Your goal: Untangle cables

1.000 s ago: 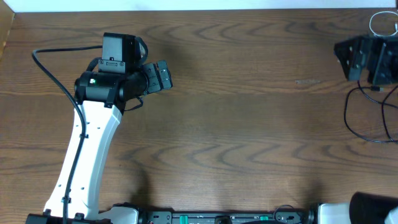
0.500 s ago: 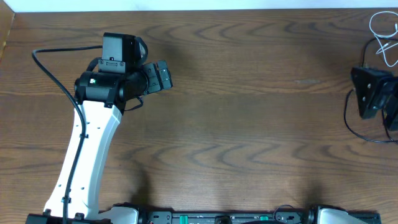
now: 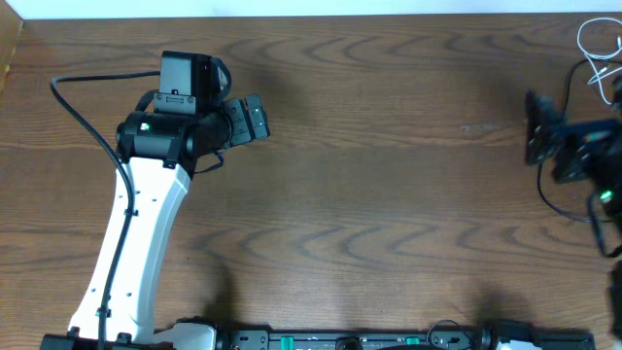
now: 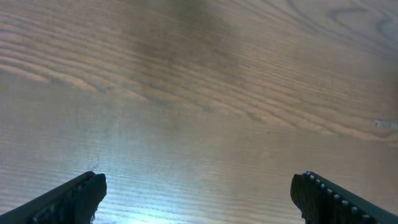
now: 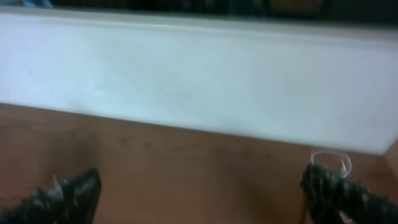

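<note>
Cables sit at the far right end of the wooden table (image 3: 389, 194). The white cable (image 3: 595, 37) is coiled in a small loop near the far right corner, and the black cable (image 3: 541, 185) curves in a thin open bend nearer the front, partly hidden under the right arm. The two cords can be seen to cross from overhead. The right gripper (image 5: 199, 190) hangs above that end of the table with its jaws spread wide and nothing between them. Its wrist view is blurred, yet it shows the white loop just above the right-hand fingertip (image 5: 339, 190), with a pale wall band (image 5: 199, 74) beyond the table's edge. The left gripper (image 3: 255, 119) is well apart from both cords, over the left half of the table. Its jaws also stand fully apart and empty — only bare wood grain shows between the two dark fingertips (image 4: 71, 198) in its wrist view.
</note>
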You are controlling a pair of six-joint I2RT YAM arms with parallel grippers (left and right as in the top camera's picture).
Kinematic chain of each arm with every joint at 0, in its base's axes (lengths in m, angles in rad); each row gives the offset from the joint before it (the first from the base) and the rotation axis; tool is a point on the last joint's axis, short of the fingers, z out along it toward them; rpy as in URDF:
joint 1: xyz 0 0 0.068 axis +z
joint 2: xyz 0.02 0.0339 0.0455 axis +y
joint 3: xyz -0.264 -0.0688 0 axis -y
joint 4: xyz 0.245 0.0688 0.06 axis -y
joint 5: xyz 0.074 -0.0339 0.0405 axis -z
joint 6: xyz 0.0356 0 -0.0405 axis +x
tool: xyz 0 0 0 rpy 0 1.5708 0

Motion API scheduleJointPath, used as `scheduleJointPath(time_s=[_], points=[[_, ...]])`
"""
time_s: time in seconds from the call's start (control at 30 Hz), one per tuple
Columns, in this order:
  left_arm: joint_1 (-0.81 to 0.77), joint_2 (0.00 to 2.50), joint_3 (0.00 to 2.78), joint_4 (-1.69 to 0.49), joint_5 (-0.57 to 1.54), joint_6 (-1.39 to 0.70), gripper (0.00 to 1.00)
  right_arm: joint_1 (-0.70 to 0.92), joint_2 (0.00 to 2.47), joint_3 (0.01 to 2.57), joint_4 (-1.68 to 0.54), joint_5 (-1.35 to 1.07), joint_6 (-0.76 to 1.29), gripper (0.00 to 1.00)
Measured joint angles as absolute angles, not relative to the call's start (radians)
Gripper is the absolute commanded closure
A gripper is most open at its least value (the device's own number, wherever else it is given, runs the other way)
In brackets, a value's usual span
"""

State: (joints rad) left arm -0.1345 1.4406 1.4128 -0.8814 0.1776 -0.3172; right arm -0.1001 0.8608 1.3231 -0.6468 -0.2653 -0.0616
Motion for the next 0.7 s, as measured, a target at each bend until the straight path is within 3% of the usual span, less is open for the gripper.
scheduleJointPath(time_s=[0.3, 0.7], points=[[-0.134, 1.441, 1.413, -0.882, 0.178, -0.317, 0.00, -0.064, 0.485, 0.624, -0.172, -0.263, -0.073, 0.01], [-0.134, 1.441, 1.413, -0.882, 0.178, -0.317, 0.01, -0.053, 0.134, 0.150, 0.046, -0.160, 0.033, 0.01]])
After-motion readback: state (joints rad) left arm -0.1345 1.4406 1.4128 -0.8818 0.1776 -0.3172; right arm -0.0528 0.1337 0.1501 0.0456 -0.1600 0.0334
